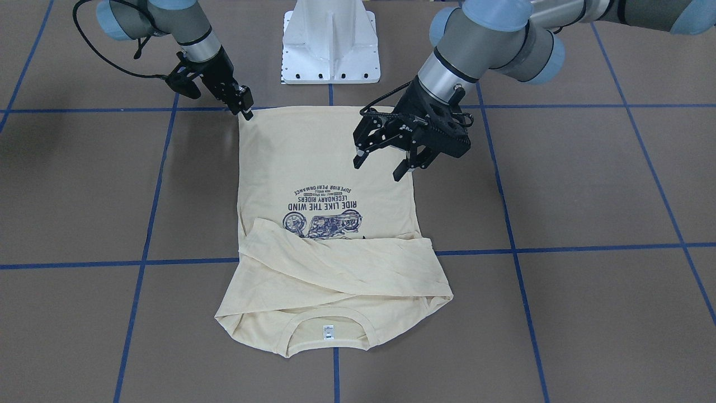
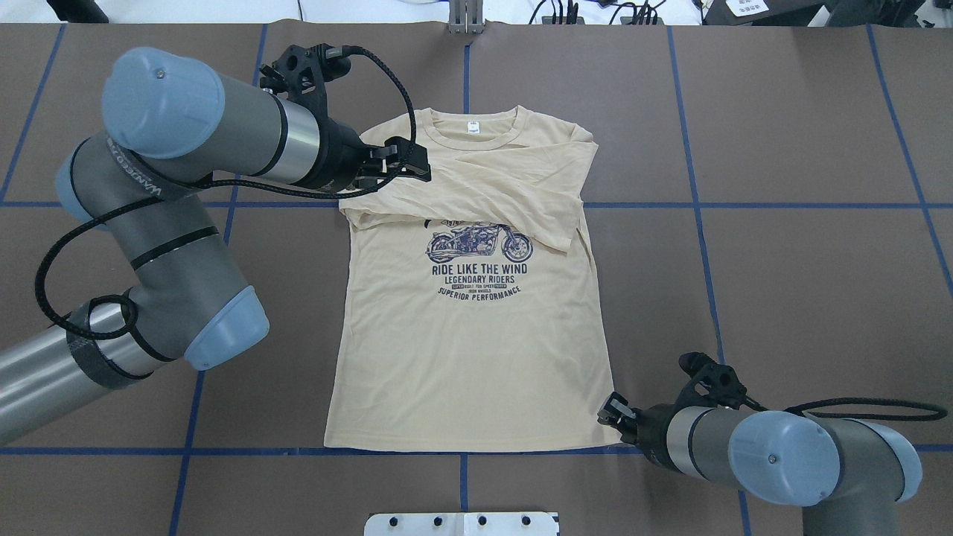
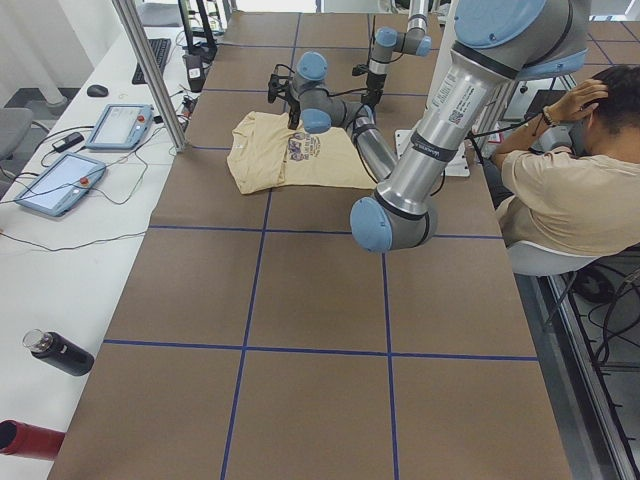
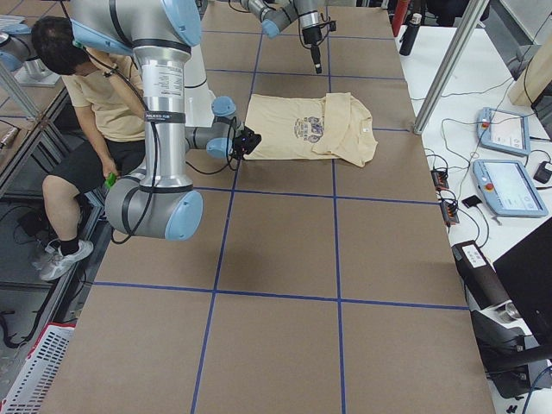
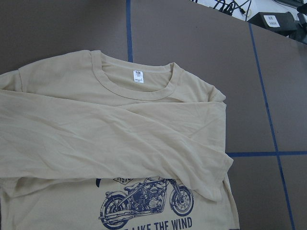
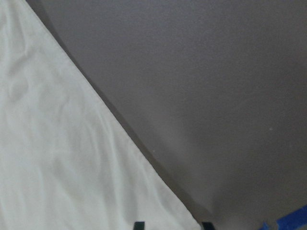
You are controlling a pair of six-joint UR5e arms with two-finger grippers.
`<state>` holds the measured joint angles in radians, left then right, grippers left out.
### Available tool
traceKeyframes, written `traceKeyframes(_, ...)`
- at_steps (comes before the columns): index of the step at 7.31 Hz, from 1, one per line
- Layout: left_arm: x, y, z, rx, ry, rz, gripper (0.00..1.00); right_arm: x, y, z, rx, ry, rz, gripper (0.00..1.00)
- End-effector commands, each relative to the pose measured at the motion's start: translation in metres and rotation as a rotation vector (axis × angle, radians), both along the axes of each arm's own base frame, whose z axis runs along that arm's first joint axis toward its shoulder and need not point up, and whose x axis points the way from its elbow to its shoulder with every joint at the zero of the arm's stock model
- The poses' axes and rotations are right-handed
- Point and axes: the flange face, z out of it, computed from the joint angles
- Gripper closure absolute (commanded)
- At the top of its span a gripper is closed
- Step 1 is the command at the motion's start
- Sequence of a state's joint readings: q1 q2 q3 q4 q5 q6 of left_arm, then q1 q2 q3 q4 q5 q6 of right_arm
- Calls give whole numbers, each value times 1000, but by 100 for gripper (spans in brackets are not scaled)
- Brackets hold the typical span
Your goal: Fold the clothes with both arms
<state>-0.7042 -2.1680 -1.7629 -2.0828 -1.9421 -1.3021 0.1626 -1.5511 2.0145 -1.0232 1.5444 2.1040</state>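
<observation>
The cream-yellow T-shirt (image 1: pixel 313 151) lies flat and print-up on the brown table, collar away from the robot. Both long sleeves are folded across the chest (image 2: pixel 484 186), partly covering the motorcycle print. My left gripper (image 1: pixel 379 168) hangs open and empty above the shirt near its shoulder in the overhead view (image 2: pixel 417 162). Its wrist view shows the collar, the label and the folded sleeves (image 5: pixel 120 134). My right gripper (image 1: pixel 247 115) is low at the hem corner (image 2: pixel 612 412). In its wrist view the fingertips (image 6: pixel 139 226) stand a little apart on either side of the flat hem corner (image 6: pixel 57 158).
The white pedestal base (image 1: pixel 330 50) stands just behind the hem. Blue tape lines (image 2: pixel 692 205) cross the table. A seated person (image 3: pixel 570 190) is beside the robot. Tablets (image 3: pixel 60 180) and bottles (image 3: pixel 60 352) lie on the side bench.
</observation>
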Motion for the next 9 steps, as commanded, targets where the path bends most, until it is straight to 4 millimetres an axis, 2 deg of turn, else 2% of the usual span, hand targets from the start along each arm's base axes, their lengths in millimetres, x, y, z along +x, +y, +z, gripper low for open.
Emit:
traceKeyframes(1, 0, 0, -1, 0, 1, 0, 14, 1, 0, 0, -7, -1, 4, 100)
traceKeyframes(3, 0, 0, -1, -1, 1, 0, 14, 5, -2, -4, -7, -10, 7, 100)
traceKeyframes(4, 0, 0, -1, -1, 1, 0, 14, 8, -3, -1, -7, -3, 7, 71)
traceKeyframes(5, 0, 0, -1, -1, 1, 0, 14, 6, -1, 6, -9, 12, 3, 35)
traceKeyframes(7, 1, 0, 1, -3, -1, 0, 14, -1, 5, 4, -15, 49, -8, 26)
traceKeyframes(9, 0, -1, 1, -3, -1, -2, 14, 1, 4, 3, -16, 47, -9, 26)
